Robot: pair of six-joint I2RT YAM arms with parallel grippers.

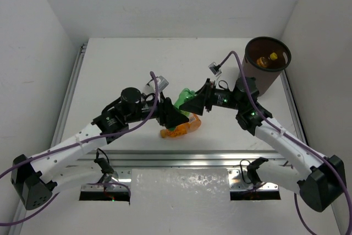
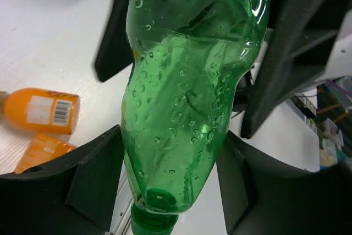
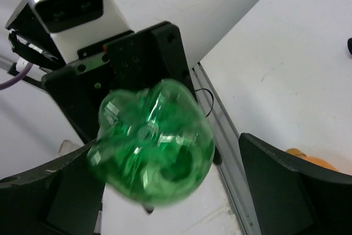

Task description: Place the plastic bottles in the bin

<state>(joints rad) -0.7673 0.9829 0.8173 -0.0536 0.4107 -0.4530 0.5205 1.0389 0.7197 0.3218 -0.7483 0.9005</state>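
"Green plastic in the middle: who has it?"

"My left claw (image 2: 171,133). Its fingers (image 2: 96,171) press the green bottle (image 2: 187,97) from both sides near the neck. The cap points back at my left wrist camera."

"And the other one?"

"My right claw (image 1: 202,98) is spread apart around the bottle's base, meeting the left one end to end. In the right wrist view one finger sits at the bottle's edge and the other stands clear of it. The bottle is blurred there, so I cannot tell if the first finger touches."

"Where is all this?"

"Mid-table (image 1: 121,64), held off the surface. Two orange bottles (image 1: 181,129) lie on their sides just nearer than it."

"The bin (image 1: 258,83)?"

"It is upright at the far right, apart from both claws. A yellow-orange bottle (image 1: 270,59) lies inside."
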